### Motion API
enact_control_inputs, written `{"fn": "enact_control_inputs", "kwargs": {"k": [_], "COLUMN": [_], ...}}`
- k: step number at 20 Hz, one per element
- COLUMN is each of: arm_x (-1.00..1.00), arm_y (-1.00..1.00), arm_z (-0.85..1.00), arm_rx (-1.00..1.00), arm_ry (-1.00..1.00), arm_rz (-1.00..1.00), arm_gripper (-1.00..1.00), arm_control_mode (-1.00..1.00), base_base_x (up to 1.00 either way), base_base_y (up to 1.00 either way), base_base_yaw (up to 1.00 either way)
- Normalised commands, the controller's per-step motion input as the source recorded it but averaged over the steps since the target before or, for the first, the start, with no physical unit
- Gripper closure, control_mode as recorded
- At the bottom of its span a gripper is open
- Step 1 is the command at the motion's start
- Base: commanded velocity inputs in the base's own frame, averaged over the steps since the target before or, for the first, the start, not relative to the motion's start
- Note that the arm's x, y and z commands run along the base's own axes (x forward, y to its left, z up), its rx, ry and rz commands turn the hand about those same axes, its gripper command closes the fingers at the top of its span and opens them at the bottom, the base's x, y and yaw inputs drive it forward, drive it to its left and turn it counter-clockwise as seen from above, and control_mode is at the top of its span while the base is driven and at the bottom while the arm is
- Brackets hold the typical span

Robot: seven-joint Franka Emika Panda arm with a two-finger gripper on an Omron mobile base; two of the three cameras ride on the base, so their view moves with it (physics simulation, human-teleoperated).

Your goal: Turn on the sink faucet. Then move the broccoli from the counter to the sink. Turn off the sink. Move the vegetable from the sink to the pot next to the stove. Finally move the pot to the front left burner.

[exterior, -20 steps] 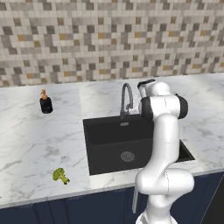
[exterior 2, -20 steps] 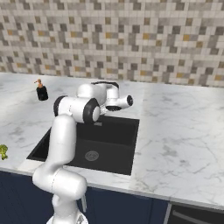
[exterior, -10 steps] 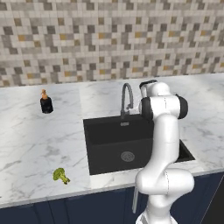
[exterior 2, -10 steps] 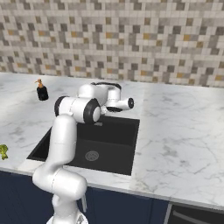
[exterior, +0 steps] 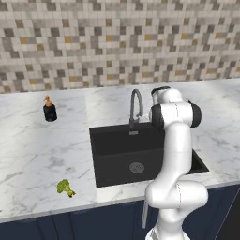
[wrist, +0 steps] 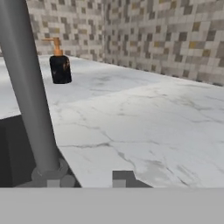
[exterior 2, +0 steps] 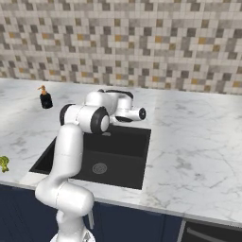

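Observation:
The grey gooseneck sink faucet (exterior: 136, 106) stands at the back rim of the black sink (exterior: 117, 161). Its stem (wrist: 29, 87) rises close at the left of the hand view. My gripper (wrist: 87, 180) is low beside the faucet's base, just above the white marble counter (wrist: 144, 122). Its dark fingertips (wrist: 122, 179) stand a little apart with nothing between them. The arm's wrist (exterior 2: 124, 111) hovers over the sink's back edge. The broccoli (exterior: 65, 188) lies on the counter near the front edge, left of the sink, and shows as broccoli (exterior 2: 4, 164) at the picture's left edge. The pot and stove are out of view.
A small black soap bottle (exterior: 49, 110) with an orange pump stands on the counter left of the faucet, also straight ahead of the hand as the soap bottle (wrist: 60, 66). A mosaic tile wall (exterior: 117, 42) backs the counter. Wide marble (exterior 2: 198, 142) stretches right of the sink.
The wrist has shifted very slightly beside the faucet. The broccoli, the soap bottle and the base have not moved.

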Motion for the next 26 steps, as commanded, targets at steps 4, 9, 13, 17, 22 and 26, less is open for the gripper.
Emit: {"fn": "enact_control_inputs", "kwargs": {"k": [4,9,13,17,22,26], "arm_x": [-0.05,-0.13,-0.2,-0.2,-0.15,-0.27], "arm_y": [-0.54,-0.51,-0.46,-0.42,-0.19,-0.28], "arm_z": [-0.64,-0.67,-0.61,-0.62,0.03,0.49], "arm_rx": [0.01,0.01,0.03,0.02,0.02,0.01], "arm_ry": [0.0,-0.01,-0.03,-0.01,-0.07,-0.13], "arm_rz": [-0.05,-0.04,-0.02,-0.02,-0.02,-0.06], "arm_gripper": [1.0,1.0,1.0,1.0,-1.0,-1.0], "arm_control_mode": [-1.0,-1.0,-1.0,-1.0,-1.0,-1.0], "base_base_x": [0.0,0.0,0.0,0.0,0.0,0.0], "base_base_y": [0.0,0.0,0.0,0.0,0.0,0.0], "base_base_yaw": [0.0,0.0,0.0,0.0,0.0,0.0]}}
